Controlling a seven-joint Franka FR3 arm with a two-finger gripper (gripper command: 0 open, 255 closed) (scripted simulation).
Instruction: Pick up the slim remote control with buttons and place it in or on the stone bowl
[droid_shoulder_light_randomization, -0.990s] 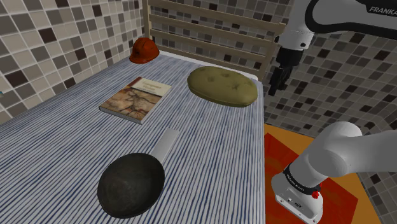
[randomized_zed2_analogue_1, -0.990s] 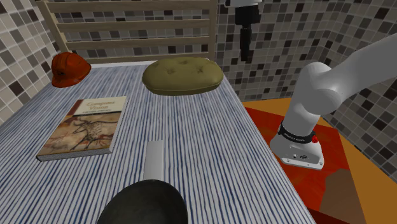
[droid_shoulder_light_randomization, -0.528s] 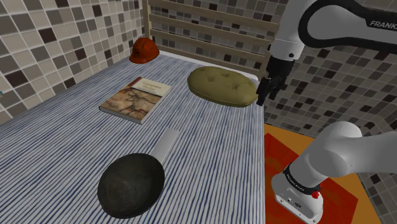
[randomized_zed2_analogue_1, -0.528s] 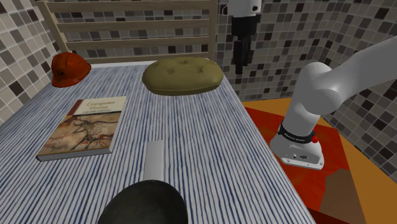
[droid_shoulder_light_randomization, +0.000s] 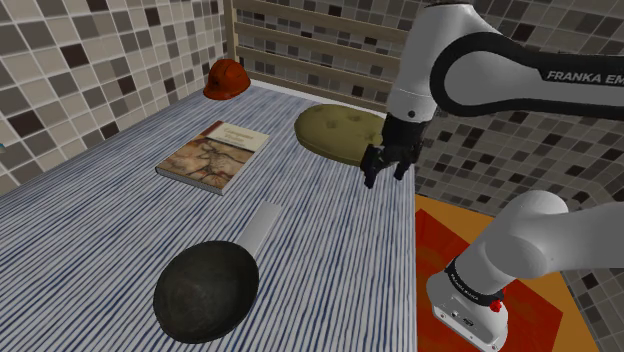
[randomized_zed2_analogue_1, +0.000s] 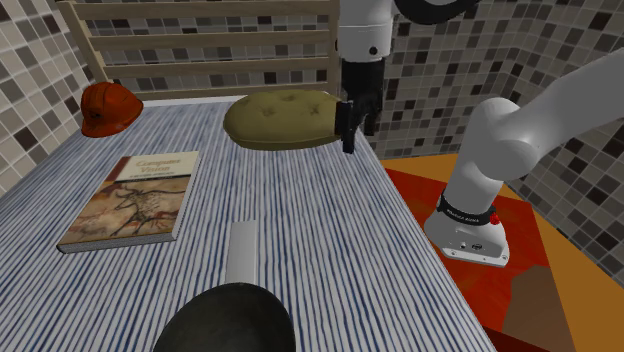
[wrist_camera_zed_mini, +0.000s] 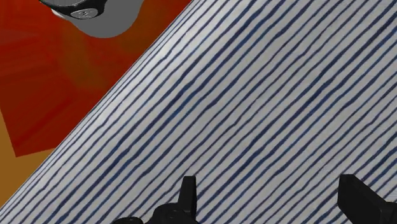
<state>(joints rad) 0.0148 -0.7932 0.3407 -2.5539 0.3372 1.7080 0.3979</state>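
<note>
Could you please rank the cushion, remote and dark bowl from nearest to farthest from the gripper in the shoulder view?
1. Cushion, right beside the gripper.
2. Remote, off toward the view's lower left.
3. Dark bowl, just past the remote.

A blue-and-white striped cloth covers the bed (droid_shoulder_light_randomization: 120, 220). The bowl (droid_shoulder_light_randomization: 205, 292) looks dark, matt and rough like stone; the remote control (droid_shoulder_light_randomization: 262, 228) is plain, smooth pale grey. The cushion (droid_shoulder_light_randomization: 345, 135) is dimpled olive cloth, the slatted headboard (randomized_zed2_analogue_1: 200, 41) pale wood.
</note>
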